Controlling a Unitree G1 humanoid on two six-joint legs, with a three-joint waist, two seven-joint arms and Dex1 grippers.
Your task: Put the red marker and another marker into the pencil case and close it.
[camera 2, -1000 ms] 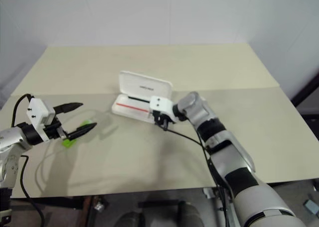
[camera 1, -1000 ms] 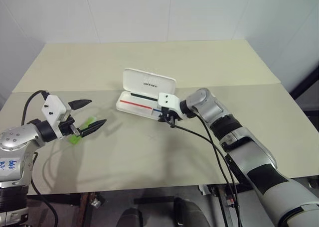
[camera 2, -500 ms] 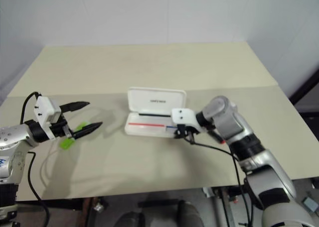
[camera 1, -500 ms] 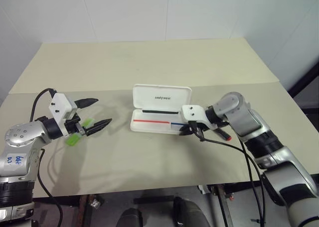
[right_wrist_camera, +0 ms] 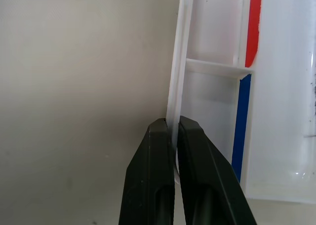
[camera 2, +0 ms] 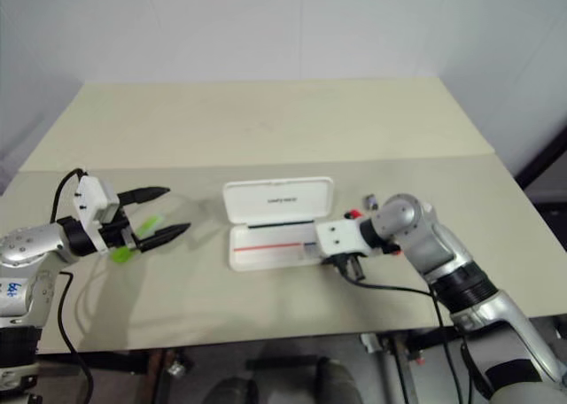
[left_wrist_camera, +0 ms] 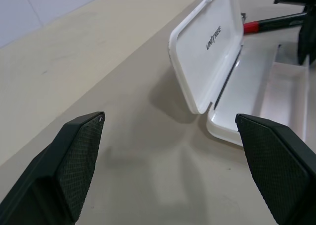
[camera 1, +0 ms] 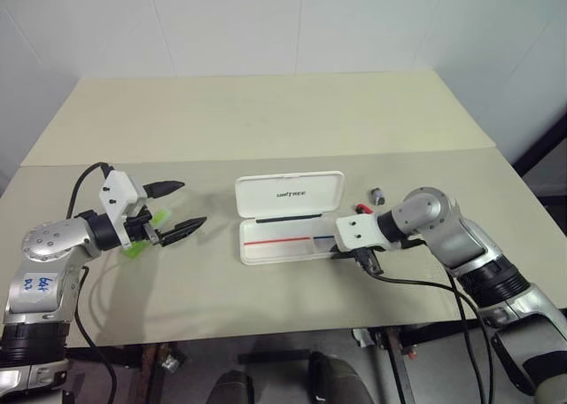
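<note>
The white pencil case lies open at the table's middle, its lid standing up at the back and a red and blue stripe showing inside. My right gripper is shut on the tray's front rim at its right corner. Just behind that gripper lies the red marker, mostly hidden in the eye views but for its red end. At the left, the green marker lies on the table under my left gripper, which hovers open and level, pointing toward the case.
A small grey object sits on the table behind the red marker. The table's front edge runs close below both arms. Black cables hang from both wrists.
My right gripper has dragged the pencil case to the right and toward the table's front edge, turning it square to the edge. The left gripper has drifted slightly right.
</note>
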